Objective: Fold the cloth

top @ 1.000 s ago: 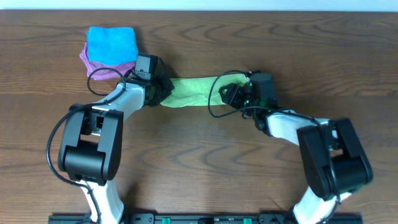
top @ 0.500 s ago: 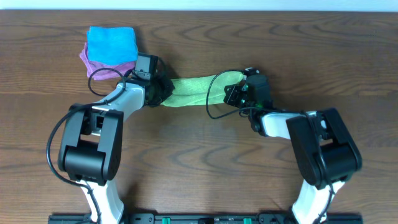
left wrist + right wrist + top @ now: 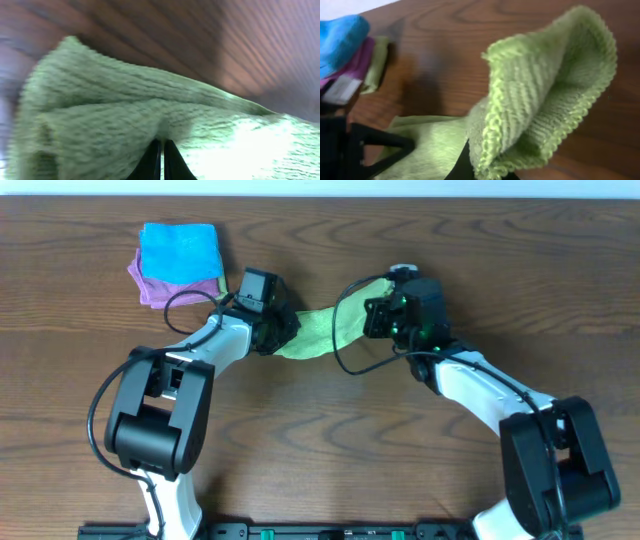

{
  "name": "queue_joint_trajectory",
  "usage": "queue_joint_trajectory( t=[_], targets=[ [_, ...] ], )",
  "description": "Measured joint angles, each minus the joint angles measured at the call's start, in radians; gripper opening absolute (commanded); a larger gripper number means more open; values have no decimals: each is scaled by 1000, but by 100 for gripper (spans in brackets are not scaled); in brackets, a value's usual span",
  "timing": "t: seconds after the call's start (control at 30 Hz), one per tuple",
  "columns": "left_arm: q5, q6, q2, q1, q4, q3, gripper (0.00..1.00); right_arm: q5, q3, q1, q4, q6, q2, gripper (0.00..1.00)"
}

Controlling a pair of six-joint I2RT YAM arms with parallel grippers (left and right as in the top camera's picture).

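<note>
Your left gripper (image 3: 283,332) and right gripper (image 3: 368,320) each pinch one end of the cloth (image 3: 318,333) tightly, so it spans between them for folding.

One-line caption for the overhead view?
Left gripper and right gripper each pinch an end of the green cloth; blue cloth atop purple cloth, far left.

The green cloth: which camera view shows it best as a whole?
The overhead view: it shows the green cloth across its full span, bunched between the left gripper and the right gripper. The left wrist view shows only a blurred close patch; the right wrist view shows one raised, curled end.
</note>
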Motion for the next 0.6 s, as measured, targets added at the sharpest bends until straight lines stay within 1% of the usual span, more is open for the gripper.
queue_joint_trajectory(
  t=[0.13,0.33,0.6],
  targets=[
    [0,-2,0,-6,0,20,6,2,37,59,-8,-32,0,1],
    [0,-2,0,-5,-1,23,6,7,39,145,-17,-49,2,1],
    [0,13,0,16,-23,27,6,21,39,193,-19,-62,26,1]
  ],
)
